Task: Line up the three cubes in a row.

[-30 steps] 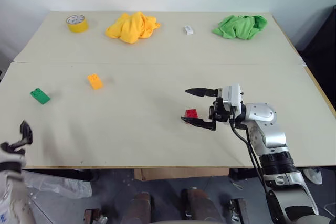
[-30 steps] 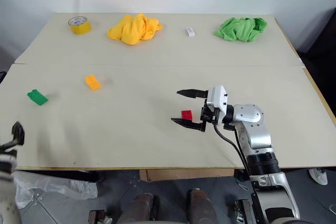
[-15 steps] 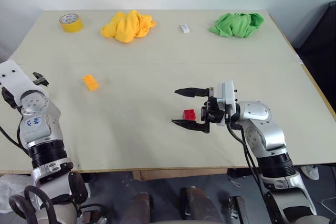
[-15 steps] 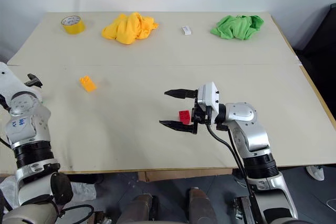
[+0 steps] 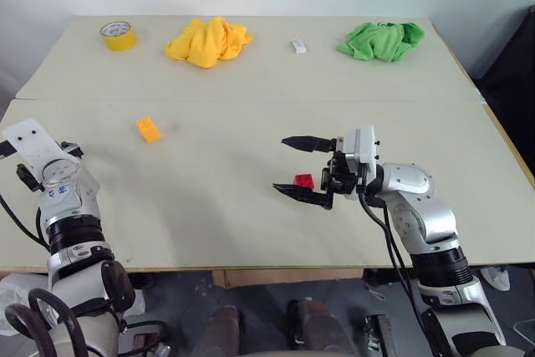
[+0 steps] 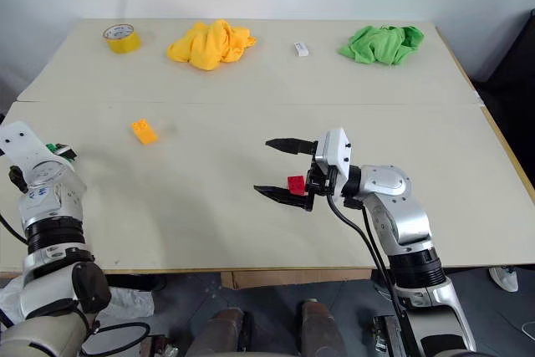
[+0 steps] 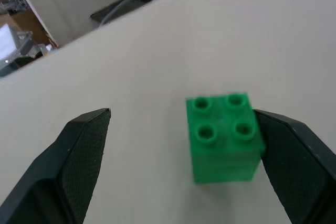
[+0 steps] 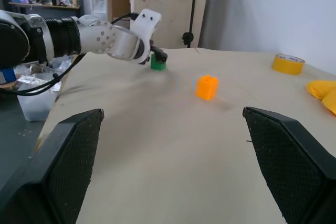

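Note:
The green cube (image 7: 223, 135) sits on the table between the fingers of my open left gripper (image 7: 182, 114), close to one pad; in the right eye view just a sliver of the green cube (image 6: 55, 150) peeks past that hand at the table's left edge. The orange-yellow cube (image 5: 149, 129) lies alone to the right of it. At mid-table my right gripper (image 5: 279, 164) points left with its jaws wide apart. The red cube (image 5: 303, 180) shows between its fingers near the palm, untouched. The right wrist view looks across to the orange-yellow cube (image 8: 206, 87) and the green cube (image 8: 157, 64).
Along the far edge lie a yellow tape roll (image 5: 117, 35), a crumpled yellow cloth (image 5: 207, 41), a small white block (image 5: 298, 46) and a green cloth (image 5: 380, 39). A seam (image 5: 251, 100) crosses the table from side to side.
My left arm started over the table's front-left corner and reached forward until its open gripper straddles the green cube. The right gripper stayed put by the red cube.

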Tool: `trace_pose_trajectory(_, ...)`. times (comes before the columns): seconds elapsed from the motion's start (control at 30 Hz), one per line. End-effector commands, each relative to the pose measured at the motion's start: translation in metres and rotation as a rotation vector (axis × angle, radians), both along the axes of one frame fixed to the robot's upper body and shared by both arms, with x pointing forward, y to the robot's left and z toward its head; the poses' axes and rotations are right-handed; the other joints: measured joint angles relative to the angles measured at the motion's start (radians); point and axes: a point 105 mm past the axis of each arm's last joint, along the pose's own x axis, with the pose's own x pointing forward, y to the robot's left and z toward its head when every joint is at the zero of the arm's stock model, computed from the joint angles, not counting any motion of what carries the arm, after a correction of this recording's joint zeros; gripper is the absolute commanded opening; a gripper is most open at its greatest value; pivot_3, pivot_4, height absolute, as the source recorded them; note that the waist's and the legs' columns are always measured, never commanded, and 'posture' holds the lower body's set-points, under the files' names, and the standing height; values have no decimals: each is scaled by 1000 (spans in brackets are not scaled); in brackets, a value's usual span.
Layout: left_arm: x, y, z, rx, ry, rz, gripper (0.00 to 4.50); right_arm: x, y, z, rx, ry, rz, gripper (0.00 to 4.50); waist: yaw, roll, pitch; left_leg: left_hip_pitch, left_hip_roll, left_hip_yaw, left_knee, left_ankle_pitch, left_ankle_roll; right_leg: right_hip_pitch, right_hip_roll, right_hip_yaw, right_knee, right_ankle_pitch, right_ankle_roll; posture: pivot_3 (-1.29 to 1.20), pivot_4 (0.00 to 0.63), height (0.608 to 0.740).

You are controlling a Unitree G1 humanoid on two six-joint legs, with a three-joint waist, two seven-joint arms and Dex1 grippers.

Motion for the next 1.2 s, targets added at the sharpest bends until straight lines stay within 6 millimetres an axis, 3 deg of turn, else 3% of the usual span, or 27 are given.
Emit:
trace_pose_trajectory(0.03,5,6,16,55,-37,1,4500,-7,1,11,22,-51,5,4468,1,0,0,0,-1,0,1,0,0,0,-1,0,0,0,0,0,150,740)
trace_pose_trajectory(0.13,7,7,18,65,-41,-8,3944,-7,0,11,27,-51,-6,4500,-1,-1,0,0,-1,0,1,0,0,0,-1,0,0,0,0,0,150,740)
trace_pose_trajectory(0.3,6,8,14,45,-46,-21,2411,-6,-2,9,25,-52,-27,4500,-4,-1,0,0,-1,0,0,0,0,-1,-1,0,2,0,0,0,150,740)
trace_pose_trajectory(0.43,9,-5,12,-35,-151,-190,1591,-6,-8,9,17,-64,-60,4500,-5,0,0,0,-1,1,0,0,0,-1,-1,0,2,0,0,0,150,740)
trace_pose_trajectory(0.53,-4,-19,40,-12,-312,-499,1530,-5,-20,12,4,-77,-101,4500,-8,0,0,0,-1,1,0,0,0,0,-1,0,2,0,0,0,150,740)
trace_pose_trajectory(0.63,-38,-52,67,94,-364,-919,1530,-7,-35,11,-17,-76,-144,4500,-21,-1,0,-1,1,1,-2,0,0,-1,-1,1,1,0,0,0,150,740)
trace_pose_trajectory(0.7,-66,-84,74,134,-372,-1227,1530,-8,-45,10,-33,-73,-174,4500,-25,-1,0,-1,1,0,-5,0,0,0,-1,1,-1,0,0,0,150,740)
trace_pose_trajectory(0.8,-86,-112,70,136,-309,-1480,1530,-10,-56,7,-59,-68,-204,4500,-17,3,2,2,1,0,-5,0,1,3,-2,0,-7,0,-1,0,150,740)
trace_pose_trajectory(0.83,-85,-122,68,129,-282,-1539,1530,-10,-60,6,-69,-65,-216,4500,-13,5,2,4,1,0,-5,0,1,6,-3,0,-8,0,-1,0,150,740)
trace_pose_trajectory(0.93,-74,-185,52,205,-155,-1900,1530,-10,-70,3,-100,-65,-254,4500,8,5,3,5,-2,-1,-6,1,3,6,-4,0,-6,0,0,0,150,740)
trace_pose_trajectory(1.0,-73,-211,38,231,-73,-2083,1530,-10,-70,3,-102,-68,-259,4500,20,5,3,4,-4,-2,-6,2,5,6,-6,-1,-6,1,1,0,150,740)
trace_pose_trajectory(1.07,-69,-226,24,230,8,-2207,1530,-10,-69,4,-98,-69,-262,4500,17,5,3,3,-5,-1,-5,4,5,6,-6,1,-7,4,2,0,150,740)
trace_pose_trajectory(1.2,-44,-240,19,312,16,-2272,1530,-13,-71,4,-101,-69,-273,4500,-4,5,3,1,-4,2,-5,4,6,3,-3,2,-6,4,2,0,150,740)
